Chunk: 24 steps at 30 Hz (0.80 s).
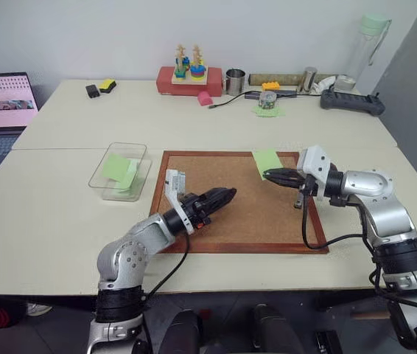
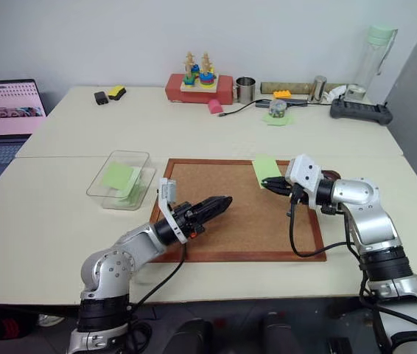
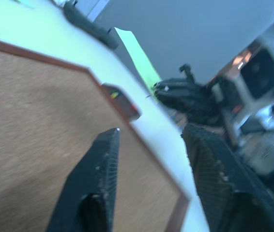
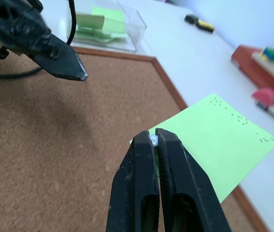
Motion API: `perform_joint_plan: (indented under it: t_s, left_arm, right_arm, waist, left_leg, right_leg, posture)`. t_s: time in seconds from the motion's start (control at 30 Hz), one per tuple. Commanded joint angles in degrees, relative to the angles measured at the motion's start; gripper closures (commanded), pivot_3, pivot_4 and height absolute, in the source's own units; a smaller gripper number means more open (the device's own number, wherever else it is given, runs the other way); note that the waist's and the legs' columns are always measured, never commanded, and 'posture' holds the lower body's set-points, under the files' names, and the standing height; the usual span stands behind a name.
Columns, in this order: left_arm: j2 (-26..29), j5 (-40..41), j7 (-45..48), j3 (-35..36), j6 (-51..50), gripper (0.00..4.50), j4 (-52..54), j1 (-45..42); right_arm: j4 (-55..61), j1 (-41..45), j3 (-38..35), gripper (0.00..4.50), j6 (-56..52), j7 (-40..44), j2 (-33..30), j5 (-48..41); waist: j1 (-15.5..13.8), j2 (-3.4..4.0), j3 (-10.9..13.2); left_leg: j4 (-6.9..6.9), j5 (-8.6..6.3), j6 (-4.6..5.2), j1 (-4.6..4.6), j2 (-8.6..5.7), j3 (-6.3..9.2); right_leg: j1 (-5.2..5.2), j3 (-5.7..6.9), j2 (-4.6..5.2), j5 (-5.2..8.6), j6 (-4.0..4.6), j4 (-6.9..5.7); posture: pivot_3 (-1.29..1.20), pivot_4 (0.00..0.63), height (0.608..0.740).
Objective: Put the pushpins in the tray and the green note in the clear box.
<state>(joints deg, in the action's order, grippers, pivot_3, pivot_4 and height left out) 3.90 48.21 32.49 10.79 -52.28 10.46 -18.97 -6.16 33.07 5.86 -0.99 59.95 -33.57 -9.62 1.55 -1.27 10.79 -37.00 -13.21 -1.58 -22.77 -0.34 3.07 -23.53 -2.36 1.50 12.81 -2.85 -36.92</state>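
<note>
Where the pale surface carries the grainy, wood-framed cork board, you see the shallow transparent clear box beside it, notes inside. Your right gripper, jaws clenched on a small pale pin head, hovers at the thin green note. Your left gripper hangs level over the cork, jaws released.

The tray, just beyond the left end effector in the left wrist view, is blurred: red and yellowish specks show in it, too small to tell as pushpins. In the head views the right arm covers most of the tray. A tiny pale thing sits pinched at the tips of the right end effector, too small to identify. The green note beyond it is partly hidden by those fingers.
</note>
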Motion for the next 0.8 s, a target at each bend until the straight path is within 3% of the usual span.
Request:
perform_joint_plan:
  t_s: [0.03, 0.2, 0.63, 0.8]
  left_arm:
    - [-2.78, 5.22, -3.49, 1.54, -0.70, 1.34, -0.40, -3.38]
    - [-4.40, 6.58, -4.43, 0.98, -0.14, 0.48, -3.24, -6.34]
    - [-7.37, 8.60, -4.95, 1.72, 2.68, 0.48, -8.21, -10.00]
    - [-7.45, 10.86, -5.14, 2.57, 2.37, 1.39, -7.83, -10.13]
  right_arm:
    - [4.28, 1.22, -0.18, 4.50, 2.62, 0.87, -0.40, -0.59]
    - [7.34, 0.95, 0.46, 4.50, 2.29, 1.40, -0.29, -0.85]
    - [11.47, 0.03, 2.23, 4.50, 2.79, 2.10, -0.99, -0.65]
    - [11.47, 0.15, 2.59, 4.50, 3.44, 2.36, -1.01, -0.31]
  waist:
    - [0.09, 0.00, 0.00]
    - [0.25, 0.00, 0.00]
    - [0.14, 0.00, 0.00]
    - [0.19, 0.00, 0.00]
  left_leg:
    - [0.00, 0.00, 0.00, 0.00, -0.01, -0.02]
    - [0.07, 0.00, 0.00, 0.00, 0.01, -0.02]
    - [0.05, 0.00, -0.01, -0.02, 0.00, -0.01]
    - [0.06, 0.00, -0.01, -0.01, 0.01, -0.01]
  right_leg:
    - [0.00, -0.01, 0.00, 0.00, 0.00, 0.00]
    - [-0.03, -0.03, -0.04, 0.01, 0.02, 0.05]
    - [-0.03, -0.03, -0.05, 0.02, 0.04, 0.04]
    - [-0.03, -0.02, -0.05, 0.02, 0.04, 0.04]
  posture:
    - [0.00, 0.150, 0.740]
    - [0.00, 0.150, 0.740]
    - [0.00, 0.150, 0.740]
    - [0.00, 0.150, 0.740]
